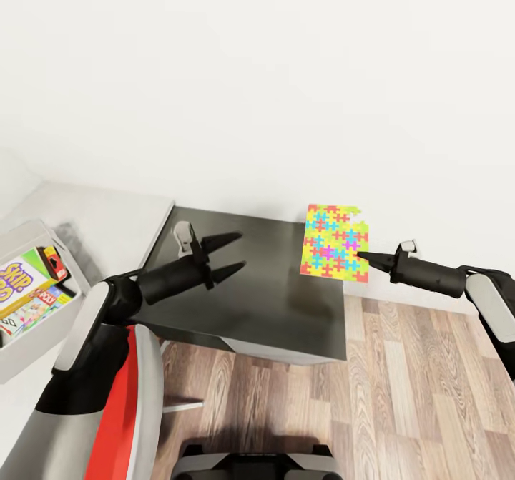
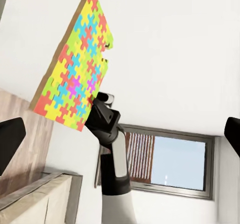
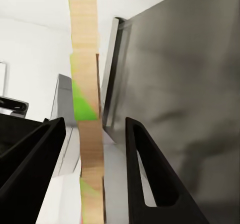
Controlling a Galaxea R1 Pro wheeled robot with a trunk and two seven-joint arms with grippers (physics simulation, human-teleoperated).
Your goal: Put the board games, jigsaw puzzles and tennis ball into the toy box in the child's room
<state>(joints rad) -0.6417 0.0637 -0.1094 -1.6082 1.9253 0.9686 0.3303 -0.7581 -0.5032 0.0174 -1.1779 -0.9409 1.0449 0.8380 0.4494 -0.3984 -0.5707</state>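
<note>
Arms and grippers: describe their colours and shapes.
Both arms have light grey upper shells and black cylindrical forearms. The left gripper and right gripper carry black, tapered, pointed fingers, with a small light grey bracket near each wrist. No loose cables show.

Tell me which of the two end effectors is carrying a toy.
The right end effector: it pinches the edge of the multicoloured jigsaw puzzle, held upright above the dark table. The left end effector is open and empty.

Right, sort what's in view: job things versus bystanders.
Job:
- jigsaw puzzle, held upright by the right gripper
- toy box, on the white table
- board games inside the box
- left gripper, open

Bystanders:
- dark table
- window
- wood floor
</note>
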